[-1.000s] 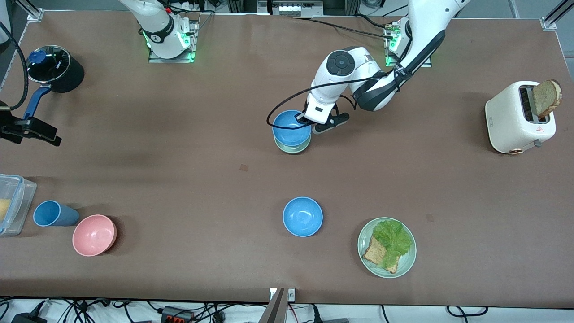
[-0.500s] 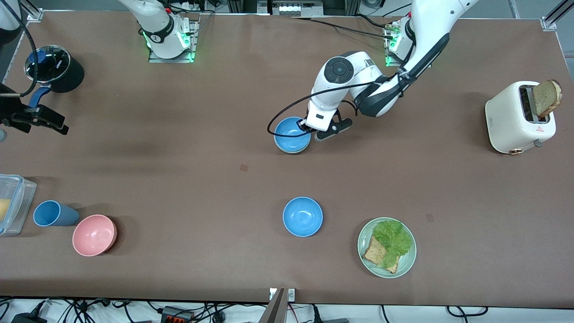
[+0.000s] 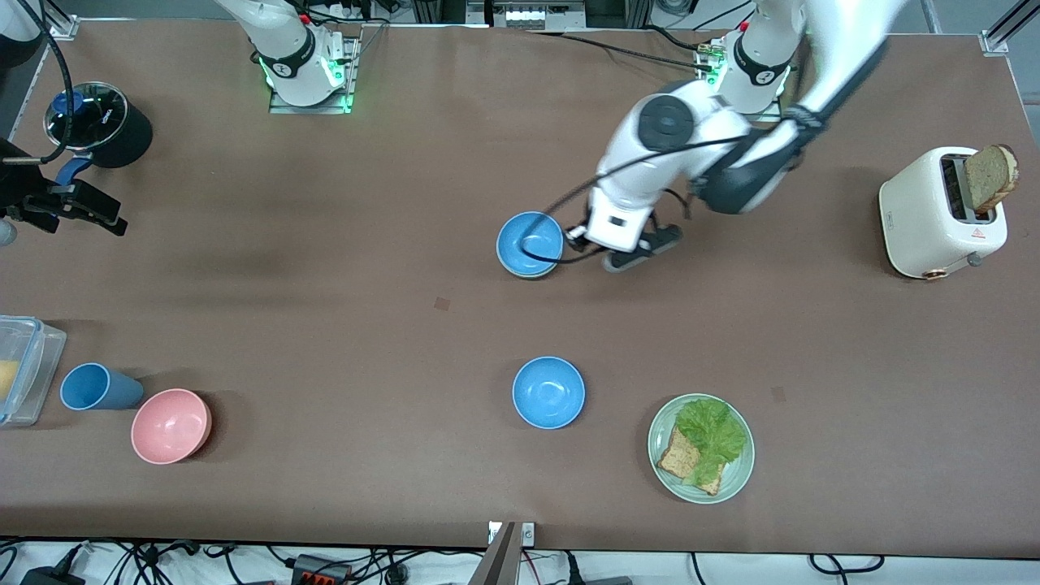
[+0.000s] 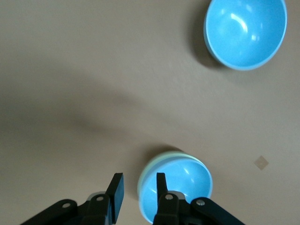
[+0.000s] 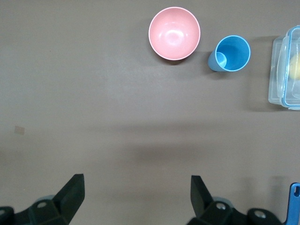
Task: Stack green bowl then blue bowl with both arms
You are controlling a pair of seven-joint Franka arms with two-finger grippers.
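A glossy sky-blue bowl [image 3: 529, 241] is nesting inside the pale mint-green bowl [image 4: 149, 170] at the frame's centre, on a brown table [image 3: 325, 325]. The left gripper [image 4: 136, 192] is hovering beside them, fingers released. The right gripper [image 5: 136, 194] is waiting wide open at the left edge.

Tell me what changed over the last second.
The left gripper lowered the blue bowl into the green bowl, let go, and drew away toward its own end, open. The right gripper shifted slightly by the pot. The other dishes stayed put.
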